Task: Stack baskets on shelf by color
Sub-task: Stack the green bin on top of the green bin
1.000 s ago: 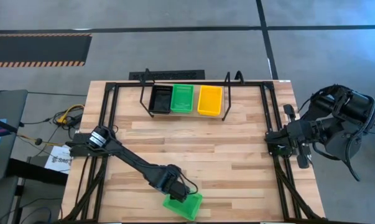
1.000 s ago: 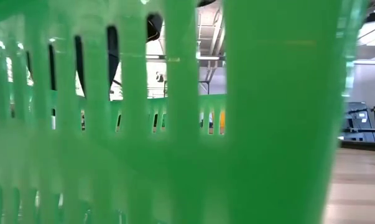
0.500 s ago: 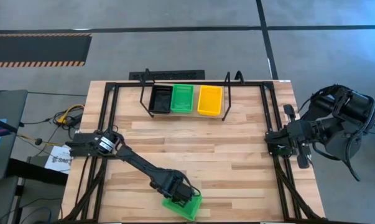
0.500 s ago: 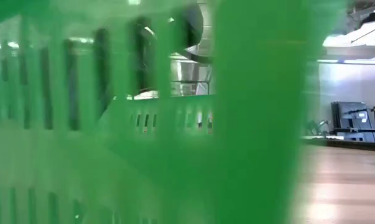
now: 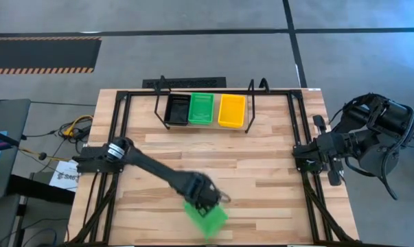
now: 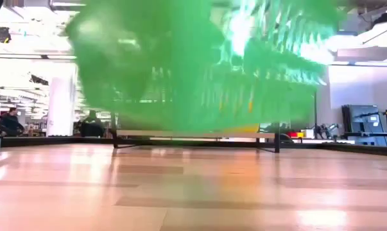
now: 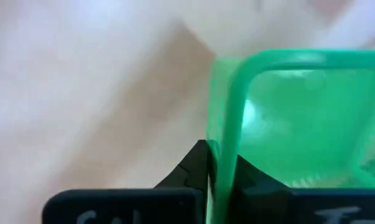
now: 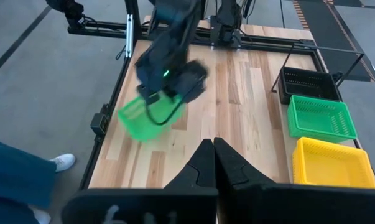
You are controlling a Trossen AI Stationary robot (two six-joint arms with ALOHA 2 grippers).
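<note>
Left gripper (image 5: 208, 199) pinches a green basket's (image 5: 207, 216) rim above the counter (image 5: 261, 171).
Light, thin, flexible plastic; rim grip suits it. Right gripper (image 8: 213, 163) idles, fingers together.

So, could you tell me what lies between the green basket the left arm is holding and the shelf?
Only bare tabletop: the high view shows nothing between the held green basket and the shelf.

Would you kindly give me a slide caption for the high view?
Left end effector lifts a green basket near the table's front edge; black, green and yellow baskets sit on the shelf.
</note>
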